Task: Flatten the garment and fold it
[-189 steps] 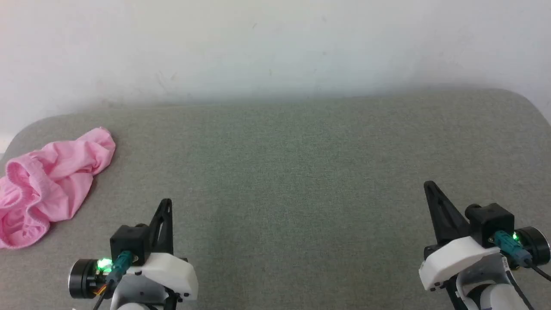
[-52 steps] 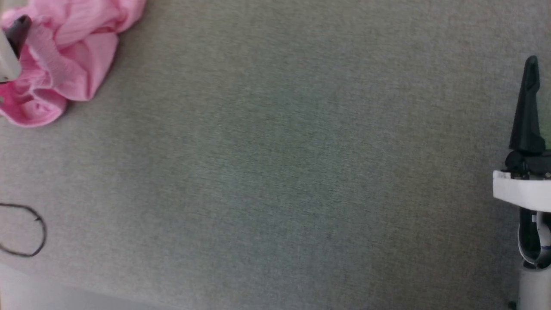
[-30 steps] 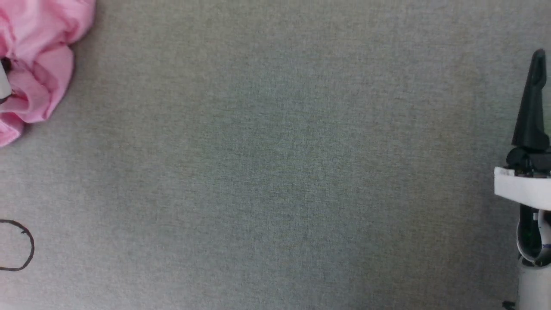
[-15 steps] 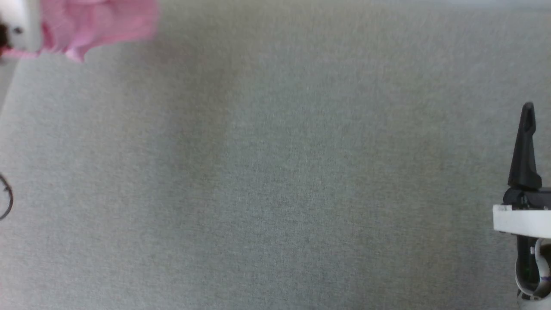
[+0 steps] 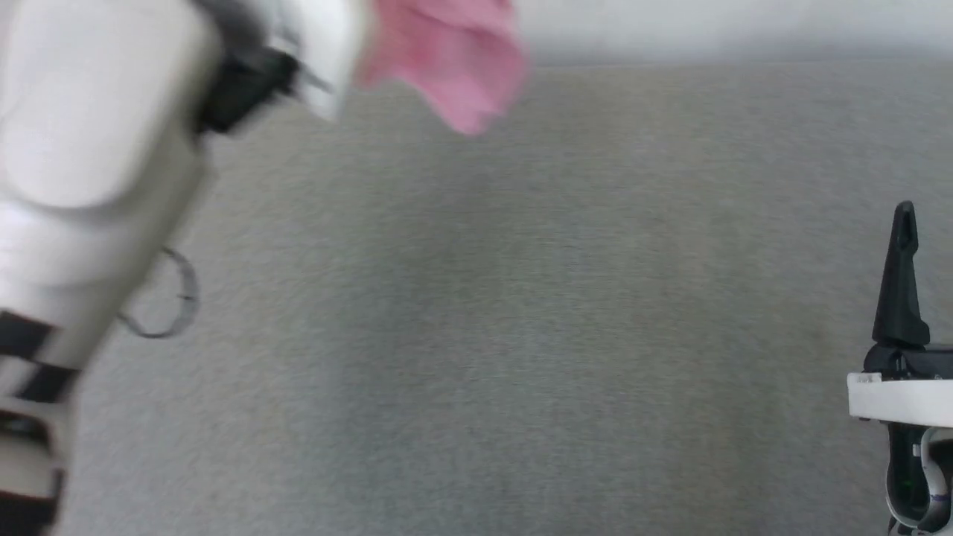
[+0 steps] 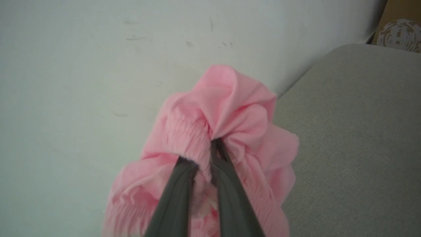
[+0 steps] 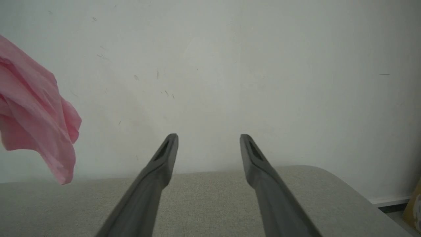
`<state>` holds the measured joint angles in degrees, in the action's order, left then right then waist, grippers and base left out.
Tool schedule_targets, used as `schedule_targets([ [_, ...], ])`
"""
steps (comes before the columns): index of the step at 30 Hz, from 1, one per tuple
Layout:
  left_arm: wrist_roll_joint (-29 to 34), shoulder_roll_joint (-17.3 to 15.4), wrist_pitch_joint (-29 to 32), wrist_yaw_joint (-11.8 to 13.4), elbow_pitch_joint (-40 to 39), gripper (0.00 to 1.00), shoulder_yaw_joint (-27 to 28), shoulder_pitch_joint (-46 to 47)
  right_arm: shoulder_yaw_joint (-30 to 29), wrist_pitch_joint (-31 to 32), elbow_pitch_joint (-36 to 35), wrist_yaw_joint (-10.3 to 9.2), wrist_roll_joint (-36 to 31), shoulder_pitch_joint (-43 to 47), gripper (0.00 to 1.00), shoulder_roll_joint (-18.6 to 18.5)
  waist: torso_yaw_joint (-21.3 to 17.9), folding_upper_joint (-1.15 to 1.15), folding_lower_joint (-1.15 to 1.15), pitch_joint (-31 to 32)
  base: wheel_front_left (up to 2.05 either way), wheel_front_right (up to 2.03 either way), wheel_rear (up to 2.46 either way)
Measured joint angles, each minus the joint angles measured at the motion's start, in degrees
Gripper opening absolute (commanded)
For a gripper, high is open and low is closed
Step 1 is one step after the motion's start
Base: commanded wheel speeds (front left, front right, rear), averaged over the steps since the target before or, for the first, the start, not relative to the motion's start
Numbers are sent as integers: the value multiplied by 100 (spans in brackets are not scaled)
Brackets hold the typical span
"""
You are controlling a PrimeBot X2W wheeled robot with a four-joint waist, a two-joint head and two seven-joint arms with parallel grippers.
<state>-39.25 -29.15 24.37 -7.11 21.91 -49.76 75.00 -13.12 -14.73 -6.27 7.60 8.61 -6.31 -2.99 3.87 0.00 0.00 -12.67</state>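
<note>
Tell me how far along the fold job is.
Done: pickup; the left pincer is shut on the garment at its gathered band. In hand: the lift, with the cloth hanging bunched above the grey surface. Left: laying it flat and every fold; the right pincer is open and empty.
</note>
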Motion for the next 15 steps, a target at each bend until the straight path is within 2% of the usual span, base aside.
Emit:
schedule_targets([
  [5,-250,563,-282,0,52,0,-722,-255,-1,0,27,0,46,67,100,-1,-415,0,0,37,0,0,0],
  [11,-601,982,-482,0,301,0,-1872,-823,15,0,42,0,109,66,100,-2,-774,0,0,-4,0,0,0],
  [15,-834,1187,-436,0,449,0,-2292,-1369,32,0,82,0,127,55,100,-2,-849,0,1,-127,0,0,0],
])
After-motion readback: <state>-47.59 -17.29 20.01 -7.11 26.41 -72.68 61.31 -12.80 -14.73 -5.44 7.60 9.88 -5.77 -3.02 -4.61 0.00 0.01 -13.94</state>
